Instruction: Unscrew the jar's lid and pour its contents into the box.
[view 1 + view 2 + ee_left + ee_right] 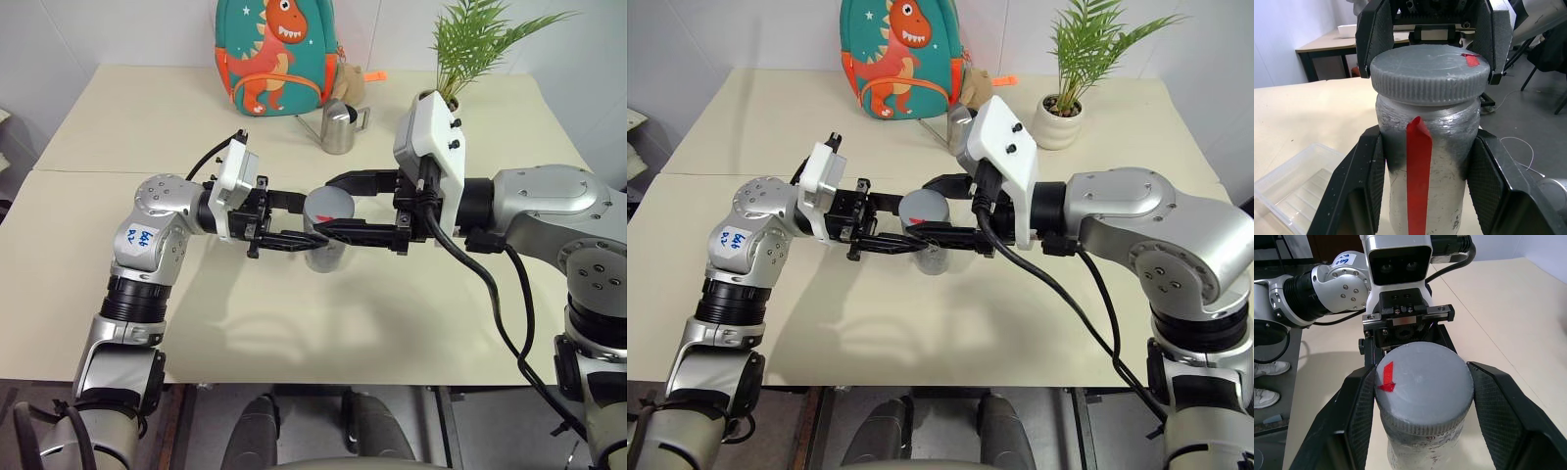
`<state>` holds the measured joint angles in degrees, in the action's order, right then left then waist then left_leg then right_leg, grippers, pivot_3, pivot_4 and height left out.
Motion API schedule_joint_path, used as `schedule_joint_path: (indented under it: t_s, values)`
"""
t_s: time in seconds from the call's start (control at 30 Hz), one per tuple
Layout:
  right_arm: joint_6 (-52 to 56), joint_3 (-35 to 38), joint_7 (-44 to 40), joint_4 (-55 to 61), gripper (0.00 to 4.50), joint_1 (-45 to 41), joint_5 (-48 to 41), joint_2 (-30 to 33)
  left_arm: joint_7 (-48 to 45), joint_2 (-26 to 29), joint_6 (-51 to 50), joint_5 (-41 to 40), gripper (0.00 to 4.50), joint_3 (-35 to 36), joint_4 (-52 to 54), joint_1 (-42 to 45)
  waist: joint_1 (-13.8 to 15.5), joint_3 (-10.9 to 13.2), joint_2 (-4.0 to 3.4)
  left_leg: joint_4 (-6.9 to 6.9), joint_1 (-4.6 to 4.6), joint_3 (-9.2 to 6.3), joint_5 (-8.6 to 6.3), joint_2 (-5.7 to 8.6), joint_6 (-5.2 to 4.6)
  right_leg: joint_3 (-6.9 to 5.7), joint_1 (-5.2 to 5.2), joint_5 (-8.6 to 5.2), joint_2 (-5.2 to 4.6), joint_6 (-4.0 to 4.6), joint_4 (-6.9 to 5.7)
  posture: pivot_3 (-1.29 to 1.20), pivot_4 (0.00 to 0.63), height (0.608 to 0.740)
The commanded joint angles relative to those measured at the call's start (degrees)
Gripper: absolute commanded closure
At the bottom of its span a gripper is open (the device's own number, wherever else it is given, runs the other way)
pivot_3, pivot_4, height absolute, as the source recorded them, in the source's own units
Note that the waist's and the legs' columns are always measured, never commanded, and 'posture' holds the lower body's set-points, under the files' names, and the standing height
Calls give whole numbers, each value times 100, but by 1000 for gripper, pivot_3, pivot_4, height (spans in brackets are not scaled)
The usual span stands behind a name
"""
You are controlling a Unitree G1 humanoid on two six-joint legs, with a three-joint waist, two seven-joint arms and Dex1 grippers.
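Jar (1425, 196) stands upright, long axis vertical, lid (1427, 68) end up, held above the table (411, 313) btwn the two arms at about mid-scene. Red stripe (1419, 181) runs top to bottom down its side, facing the left wrist cam. Lid is on, flat top level, w/ a small red mark (1387, 377) near its edge.

Left gripper (294, 223) comes in level from the robot's left, its fingers (1359, 186) shut on the jar body just below the lid, one pad each side. Right gripper (345, 206) reaches in from the opposite side and slightly higher; its fingers (1359, 406) are closed onto the lid's ribbed rim, one either side (pads look to be touching the rim in both wrist views).

Box (1293, 186) lies on the table below and beside the jar; its far end is cut off by the frame edge in the left wrist view, and in the head views the arms and jar cover it. Contents can't be made out, since the jar wall is opaque silver-grey. Jar's base is cut off in both wrist views.

At the table's far side: a dinosaur backpack (272, 57), a steel jug (340, 125) and a potted plant (1070, 88), all well apart from the jar.
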<state>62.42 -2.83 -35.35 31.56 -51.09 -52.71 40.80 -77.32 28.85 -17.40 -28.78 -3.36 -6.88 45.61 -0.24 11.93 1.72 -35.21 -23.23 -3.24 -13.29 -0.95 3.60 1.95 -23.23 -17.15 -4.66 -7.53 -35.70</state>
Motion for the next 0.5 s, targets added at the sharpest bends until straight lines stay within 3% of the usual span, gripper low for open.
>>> schedule_joint_path:
  t_s: [0.03, 0.5]
  values:
    - [-169, 126, -57, 80, 1891, -192, 38, -31, 39, 4, 21, -53, 2527, 56, 219, 33, 0, 0, 0, 0, 0, 0, 0, 0, 0, 0, 0, 0, 0, 0, 0, 0, 150, 740]
    - [-464, 236, -396, -318, 1891, -576, 465, 151, -9, 84, -190, -9, 2527, -89, 239, -120, -1, 0, 0, 0, 0, 1, 0, 0, 0, 0, -1, 0, 0, 0, 0, 0, 150, 740]
